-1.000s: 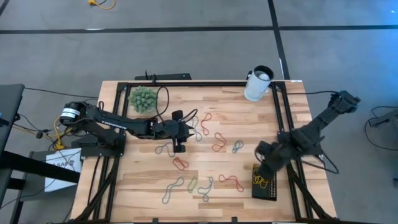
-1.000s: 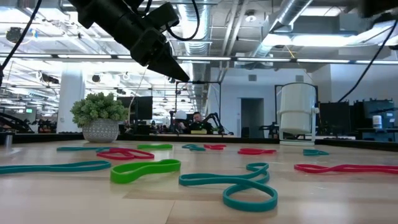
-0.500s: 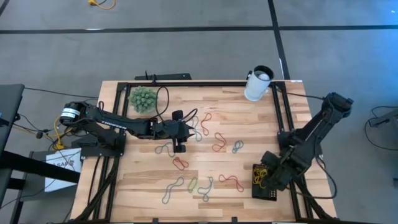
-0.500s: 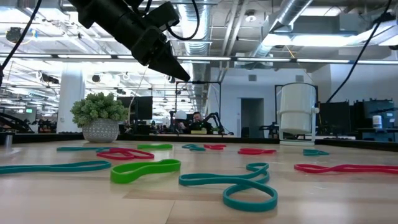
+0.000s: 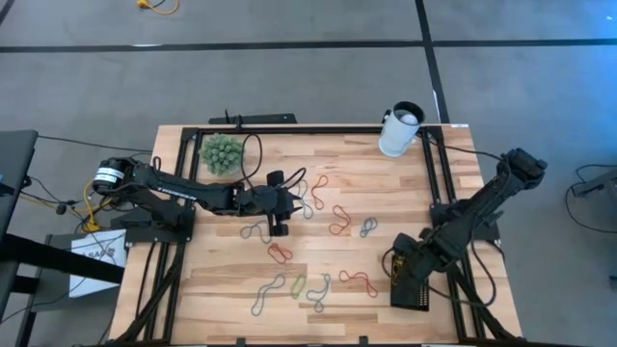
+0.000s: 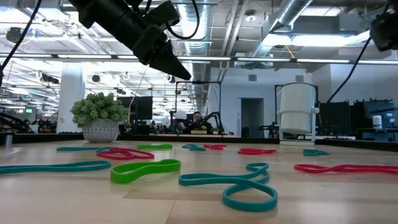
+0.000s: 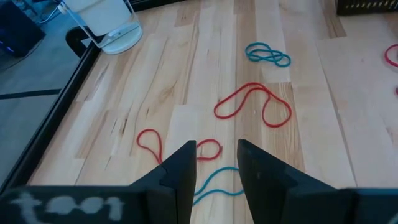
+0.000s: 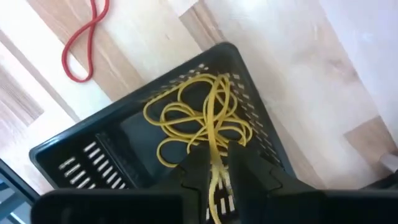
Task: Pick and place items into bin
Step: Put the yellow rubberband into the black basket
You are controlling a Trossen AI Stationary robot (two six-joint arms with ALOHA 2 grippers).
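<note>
Several rubber bands lie flat on the wooden table: red ones [image 5: 339, 220], a grey-blue one [image 5: 368, 227], a green one [image 5: 297, 285]. The black bin [image 5: 416, 294] sits at the near right. My right gripper [image 5: 403, 270] hangs over the bin, opening on yellow bands [image 8: 199, 118] that lie on the bin's ribbed floor. My left gripper [image 5: 292, 203] hovers above the table's middle, open and empty. Its fingers [image 7: 216, 168] stand over a blue band [image 7: 214, 180] and a red band [image 7: 152, 142], well above them. My right gripper is letting go of strands of the yellow bands [image 8: 216, 158] between its two fingers, coming from above and pointing down into the bin. The strands run up from the tangle into the gap. The rest of the tangle lies on the bin's floor [image 8: 124, 143].
A green spiky ball [image 5: 222, 152] stands at the far left and a white cup [image 5: 398, 130] at the far right. A black frame runs along the table's edges. A red band [image 8: 84, 43] lies just outside the bin.
My right gripper has gone toward the table's near edge and down over the bin, then a little toward the table's left. It now covers the yellow bands in the high view.
</note>
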